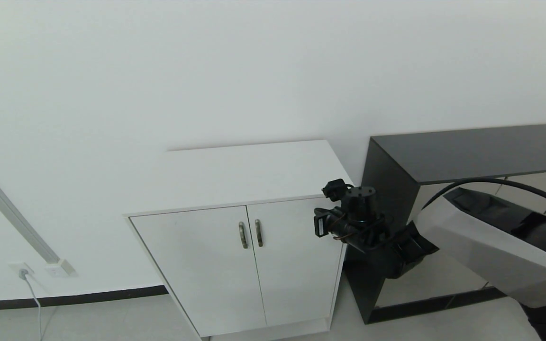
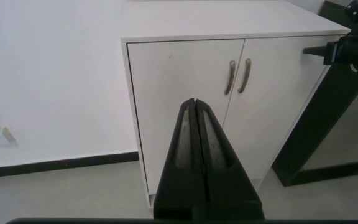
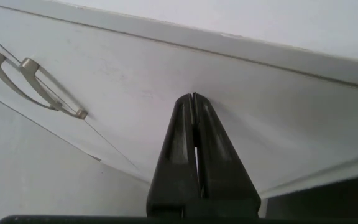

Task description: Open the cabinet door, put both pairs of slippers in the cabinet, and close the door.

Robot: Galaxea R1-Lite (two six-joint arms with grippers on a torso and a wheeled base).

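Note:
The white cabinet (image 1: 235, 180) stands against the wall with both doors shut. Its two metal handles (image 1: 250, 233) sit side by side at the middle seam. My right gripper (image 1: 319, 222) is shut with nothing in it, tips against or just off the upper right part of the right door (image 3: 241, 118). The handles (image 3: 36, 84) lie well off to its side. My left gripper (image 2: 194, 104) is shut and empty, held some way back from the cabinet, facing the left door (image 2: 179, 81). The right gripper (image 2: 328, 53) also appears by the cabinet's right edge.
A black cabinet (image 1: 467, 151) with a mirrored front stands close against the white cabinet's right side. A wall socket with a plugged cable (image 1: 22, 273) and a slanted wall duct (image 1: 7, 213) are at the left. Bare grey floor (image 1: 112, 322) lies before the cabinet.

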